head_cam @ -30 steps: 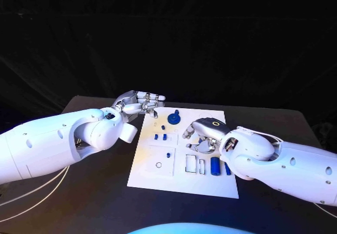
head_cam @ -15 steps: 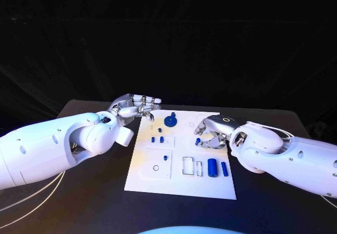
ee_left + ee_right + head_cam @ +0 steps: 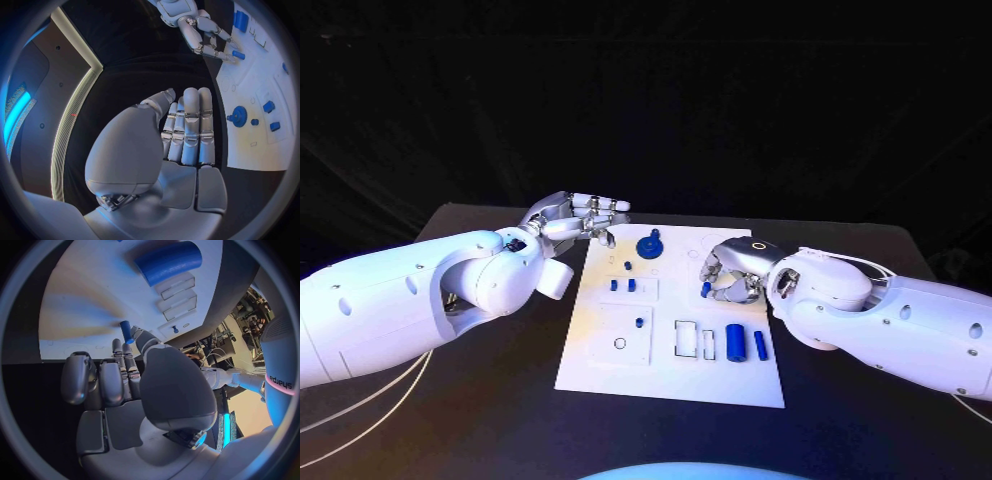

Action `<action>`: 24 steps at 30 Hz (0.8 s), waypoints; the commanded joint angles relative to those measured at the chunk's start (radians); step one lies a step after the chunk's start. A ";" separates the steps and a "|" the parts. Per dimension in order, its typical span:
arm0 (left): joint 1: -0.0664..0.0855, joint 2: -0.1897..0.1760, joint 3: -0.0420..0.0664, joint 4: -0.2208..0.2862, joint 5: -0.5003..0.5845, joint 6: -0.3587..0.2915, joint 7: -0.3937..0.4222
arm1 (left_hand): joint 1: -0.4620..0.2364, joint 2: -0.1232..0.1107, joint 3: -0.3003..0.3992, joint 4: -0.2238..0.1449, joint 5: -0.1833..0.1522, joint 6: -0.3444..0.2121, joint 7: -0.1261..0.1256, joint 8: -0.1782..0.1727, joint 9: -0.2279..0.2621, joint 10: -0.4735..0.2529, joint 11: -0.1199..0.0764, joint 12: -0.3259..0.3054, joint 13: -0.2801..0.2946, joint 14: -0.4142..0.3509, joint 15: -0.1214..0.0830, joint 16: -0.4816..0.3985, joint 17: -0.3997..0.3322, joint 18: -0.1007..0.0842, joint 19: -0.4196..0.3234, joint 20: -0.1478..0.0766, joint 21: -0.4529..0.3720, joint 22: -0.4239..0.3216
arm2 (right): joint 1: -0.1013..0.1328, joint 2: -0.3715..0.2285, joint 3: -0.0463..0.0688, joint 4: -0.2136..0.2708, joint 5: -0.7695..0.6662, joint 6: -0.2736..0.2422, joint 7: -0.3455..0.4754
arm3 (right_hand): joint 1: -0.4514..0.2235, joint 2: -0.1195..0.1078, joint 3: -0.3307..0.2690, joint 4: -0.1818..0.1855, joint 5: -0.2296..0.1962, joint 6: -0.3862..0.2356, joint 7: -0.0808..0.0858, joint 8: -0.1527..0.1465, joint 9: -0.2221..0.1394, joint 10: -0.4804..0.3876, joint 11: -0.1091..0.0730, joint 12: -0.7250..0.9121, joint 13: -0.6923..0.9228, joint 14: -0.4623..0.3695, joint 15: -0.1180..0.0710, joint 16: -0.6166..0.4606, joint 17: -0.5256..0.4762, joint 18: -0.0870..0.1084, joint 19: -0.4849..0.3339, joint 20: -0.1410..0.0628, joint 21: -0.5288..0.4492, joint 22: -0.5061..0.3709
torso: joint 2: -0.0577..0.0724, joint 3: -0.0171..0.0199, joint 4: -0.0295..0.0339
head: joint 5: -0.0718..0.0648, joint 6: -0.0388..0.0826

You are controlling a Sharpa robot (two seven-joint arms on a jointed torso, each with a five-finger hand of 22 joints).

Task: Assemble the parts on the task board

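- Now, the right hand (image 3: 734, 272) sits right of the frame's centre in the head view, over the right part of the task board (image 3: 603, 365), fingers curled down; its fingertips are around a small blue peg (image 3: 707, 289), not yet gripping it, just above the white surface.
- Seen from the right wrist, the same peg (image 3: 125, 331) stands between the thumb and the neighbouring fingertips (image 3: 117, 346), over the white board (image 3: 81, 295).
- Left hand (image 3: 577, 218) hovers at the board's upper left corner in the head view, holding nothing; the left wrist view shows its fingers (image 3: 190, 125) straight and pressed side by side, the board (image 3: 262, 75) off beside them.
- On the board, a round blue knob (image 3: 652, 244) stands near the top edge, with small blue pieces (image 3: 623, 285) below it toward the middle left.
- Lower right of the board, a large blue cylinder (image 3: 736, 337) lies beside a slimmer blue bar (image 3: 762, 345), close to the right forearm.
- Black table (image 3: 473, 420) lies under everything.
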 commanded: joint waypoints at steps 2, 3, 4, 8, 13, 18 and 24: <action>0.001 0.001 0.001 0.002 0.005 0.017 0.005 | -0.005 0.006 -0.007 -0.002 -0.001 -0.002 -0.001 0.004 -0.001 -0.007 0.001 0.006 0.002 -0.007 0.003 -0.007 -0.002 0.014 -0.001 0.005 -0.006 -0.002 | -0.006 0.009 -0.001 -0.009 -0.014 0.036 0.001 | 0.002 0.011 0.018 0.002 -0.005 0.020 0.002 0.007 0.002 0.031 -0.005 0.009 0.000 0.030 -0.010 0.011 0.012 -0.012 0.016 -0.004 0.023 0.127 | 0.000 0.0004 0.0002 | 0.002 -0.003; 0.001 0.001 0.001 0.002 0.005 0.017 0.005 | -0.005 0.006 -0.007 -0.002 -0.001 -0.002 -0.001 0.004 -0.001 -0.007 0.001 0.006 0.002 -0.007 0.003 -0.007 -0.002 0.014 -0.001 0.005 -0.006 -0.002 | -0.007 0.011 -0.001 -0.011 -0.013 0.035 0.003 | 0.002 0.012 0.021 0.002 -0.006 0.023 0.002 0.006 0.002 0.036 -0.006 0.009 -0.001 0.031 -0.011 0.012 0.013 -0.013 0.018 -0.005 0.027 0.129 | 0.000 0.0005 0.0001 | 0.003 -0.004; 0.001 0.000 0.001 0.002 0.005 0.017 0.005 | -0.005 0.006 -0.007 -0.002 -0.001 -0.002 -0.001 0.004 -0.001 -0.007 0.001 0.006 0.002 -0.007 0.003 -0.007 -0.002 0.014 -0.001 0.005 -0.006 -0.002 | -0.009 0.013 -0.001 -0.013 -0.011 0.033 0.005 | 0.003 0.012 0.025 0.003 -0.006 0.025 0.002 0.006 0.002 0.043 -0.008 0.010 -0.001 0.032 -0.012 0.014 0.015 -0.014 0.020 -0.006 0.031 0.131 | 0.000 0.0005 0.0001 | 0.003 -0.004; 0.001 0.000 0.001 0.002 0.008 0.021 0.004 | -0.005 0.006 -0.007 -0.002 -0.001 -0.002 -0.001 0.004 -0.001 -0.007 0.001 0.006 0.002 -0.007 0.003 -0.007 -0.002 0.014 -0.001 0.005 -0.006 -0.002 | -0.013 0.020 -0.002 -0.018 -0.001 0.022 0.016 | 0.000 0.015 0.038 0.007 -0.006 0.039 -0.001 0.007 0.004 0.061 -0.011 0.007 -0.003 0.033 -0.015 0.016 0.016 -0.015 0.023 -0.009 0.036 0.135 | 0.000 0.0007 -0.0014 | 0.005 -0.005; 0.001 0.000 0.001 0.001 0.018 0.025 0.001 | -0.006 0.006 -0.009 -0.001 -0.001 -0.002 -0.001 0.004 -0.001 -0.007 0.001 0.007 0.002 -0.007 0.003 -0.007 -0.002 0.014 -0.001 0.005 -0.007 -0.002 | -0.014 0.025 -0.002 -0.022 0.003 0.007 0.014 | -0.003 0.015 0.042 0.011 -0.009 0.039 -0.001 0.004 0.003 0.068 -0.013 0.005 -0.004 0.033 -0.016 0.018 0.018 -0.017 0.027 -0.010 0.043 0.139 | -0.001 0.0009 -0.0004 | 0.004 -0.007; 0.001 -0.001 0.001 0.000 0.021 0.027 0.000 | -0.006 0.006 -0.009 -0.001 -0.001 -0.002 -0.001 0.004 -0.001 -0.007 0.001 0.007 0.002 -0.007 0.003 -0.007 -0.002 0.014 -0.001 0.005 -0.007 -0.002 | -0.015 0.025 -0.002 -0.028 0.001 -0.014 0.002 | 0.007 0.025 0.063 0.009 -0.014 0.055 -0.004 0.006 0.006 0.091 -0.018 0.003 -0.004 0.035 -0.021 0.023 0.024 -0.020 0.033 -0.014 0.056 0.146 | -0.001 0.0004 -0.0004 | 0.003 -0.008; 0.001 -0.001 0.001 -0.003 0.022 0.028 -0.001 | -0.006 0.006 -0.009 -0.001 -0.001 -0.003 -0.001 0.004 -0.001 -0.008 0.001 0.007 0.002 -0.007 0.003 -0.007 -0.002 0.014 -0.001 0.005 -0.007 -0.002 | -0.015 0.021 -0.002 -0.019 -0.001 -0.097 0.004 | 0.038 0.051 0.113 -0.010 -0.053 0.097 -0.014 0.022 0.017 0.147 -0.033 0.010 0.005 0.039 -0.033 0.034 0.036 -0.028 0.054 -0.025 0.098 0.168 | -0.002 0.0014 -0.0005 | 0.003 -0.009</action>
